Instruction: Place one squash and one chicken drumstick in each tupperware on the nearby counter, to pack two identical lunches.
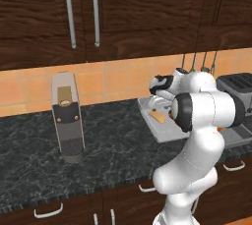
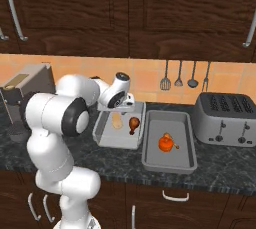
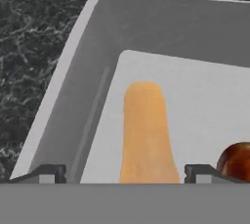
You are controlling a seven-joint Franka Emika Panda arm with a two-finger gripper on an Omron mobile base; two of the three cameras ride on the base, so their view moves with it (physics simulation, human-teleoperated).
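Over the left tray (image 2: 116,132) the tool (image 3: 125,174) hangs with its fingertips (image 3: 49,173) spread wide, holding nothing. Between them a pale squash (image 3: 145,135) lies on the tray floor, a brown drumstick (image 2: 134,123) just beside it. Alongside, toward the toaster (image 2: 227,118), the second tray (image 2: 169,140) on the dark surface (image 2: 225,170) holds an orange squash (image 2: 165,143).

Tupperware (image 3: 73,96) under hand: matt grey plastic. Squash (image 3: 145,135) between fingertips: smooth matt tan. Counter (image 3: 34,37): polished marbled stone.
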